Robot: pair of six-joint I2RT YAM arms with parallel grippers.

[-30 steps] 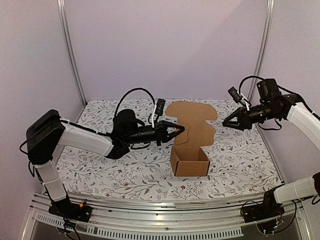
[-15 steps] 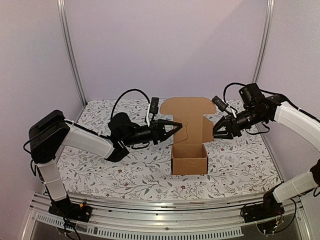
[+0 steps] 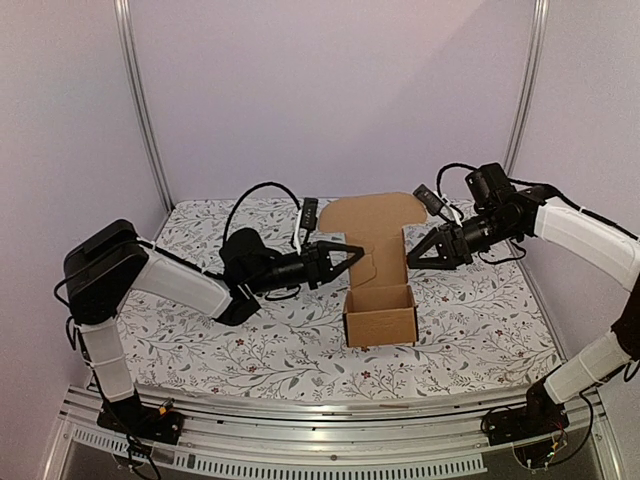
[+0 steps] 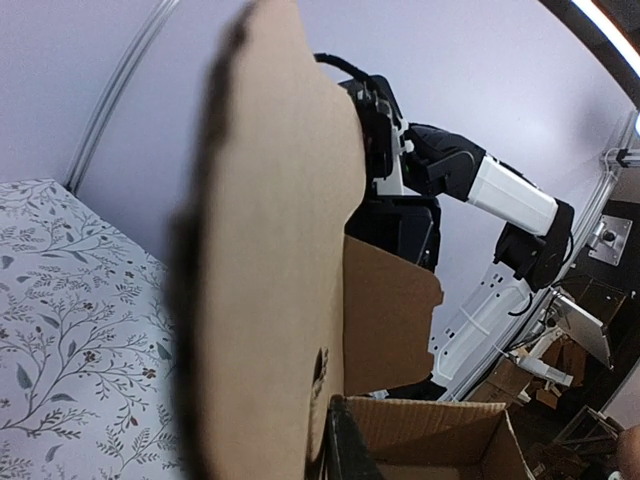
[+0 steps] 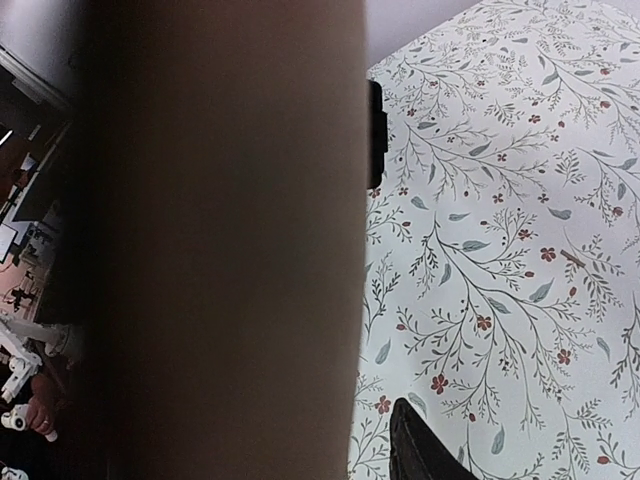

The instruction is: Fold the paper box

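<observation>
The paper box (image 3: 380, 318) is held in the air above the middle of the flowered cloth (image 3: 200, 340), between the two arms. Its tray is already formed and open at the top, and the lid panel (image 3: 375, 225) rises upright from the rear wall. The left gripper (image 3: 356, 254) is closed on the left side flap (image 4: 270, 260) of this lid and holds it from the side. The right gripper (image 3: 412, 257) has its jaws apart at the right edge of the lid. Its own camera is about half covered by cardboard, so I cannot tell if a finger already touches the board. I see several risks from here. Nothing steadies the tray, and it looks light, so a sideways push from the right arm, or a pull from the left one, could swing or tip the whole box instead of bending the flap. If the two arms do not move together, the lid may bend outside its crease or twist, and the pinched flap could tear or get a wrong fold. The open right jaws could also catch the edge of the rounded tab and crush it. Both wrist views are partly blocked by board at close range, so a small misalignment is hard to notice in time.
</observation>
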